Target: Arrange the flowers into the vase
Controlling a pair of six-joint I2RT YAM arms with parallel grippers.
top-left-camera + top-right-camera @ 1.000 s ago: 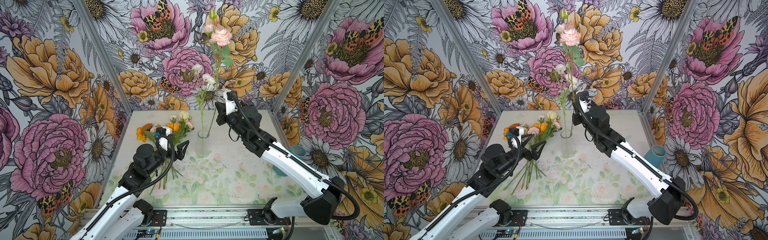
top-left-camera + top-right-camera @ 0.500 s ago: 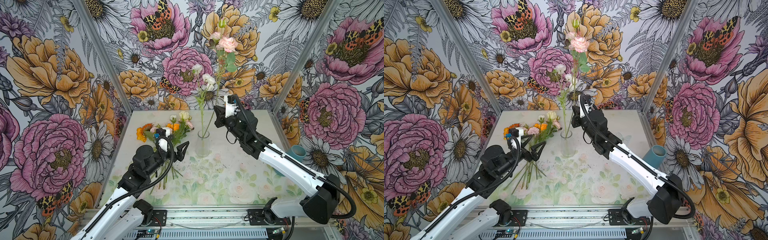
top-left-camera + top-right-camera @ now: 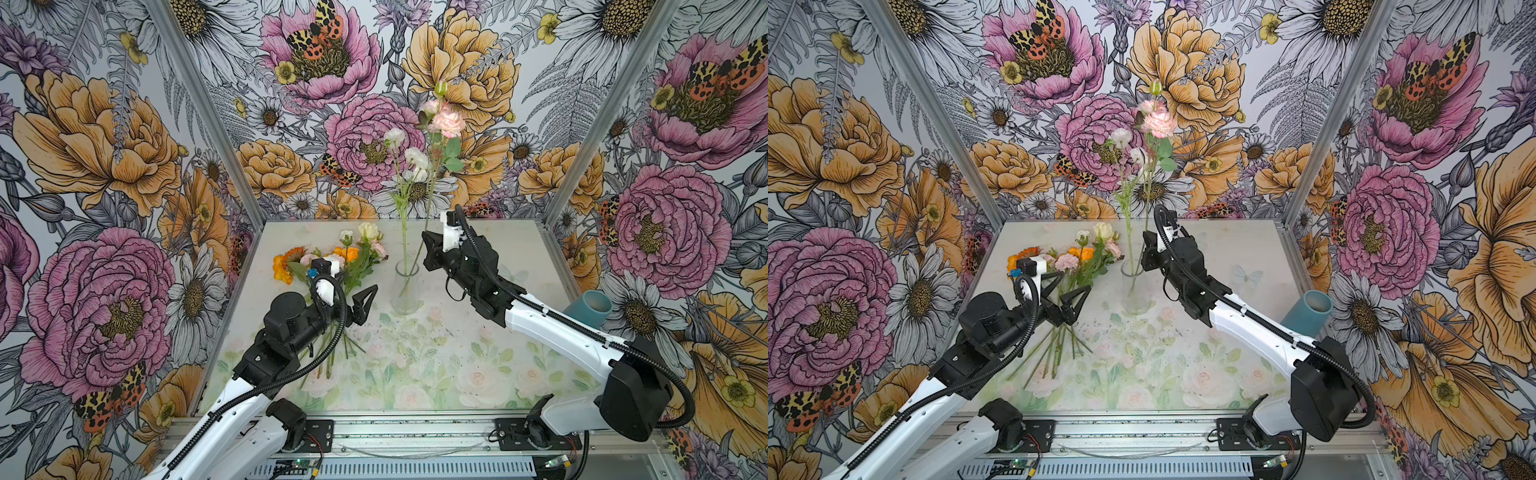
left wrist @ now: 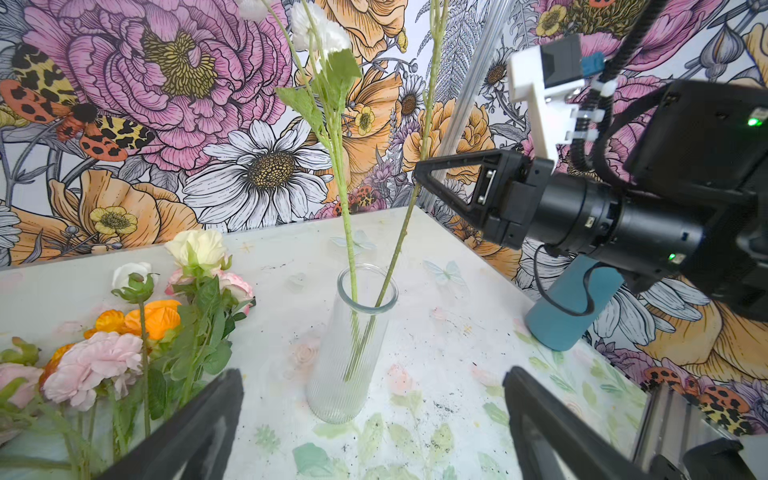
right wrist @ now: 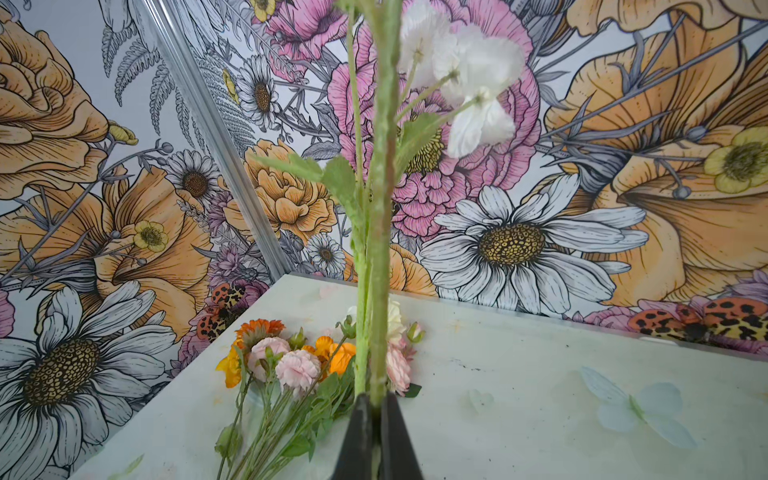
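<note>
pinching the green stem of a pink-bloomed flower [image 3: 446,122], the right fingers [image 3: 429,245] are pressed together on it just above the clear glass vase [image 3: 405,293], at about one o'clock of its mouth. the stem's lower end stands inside, beside a white-bloomed flower [image 3: 409,157]. the loose flowers [image 3: 347,259] lie heaped on the surface [image 3: 478,365] at the vase's nine o'clock. the left fingers [image 3: 1077,297] are spread wide above their stems, holding nothing.

Top views high, front, facing down; wrist views close, share flowers [image 4: 93,368].
</note>
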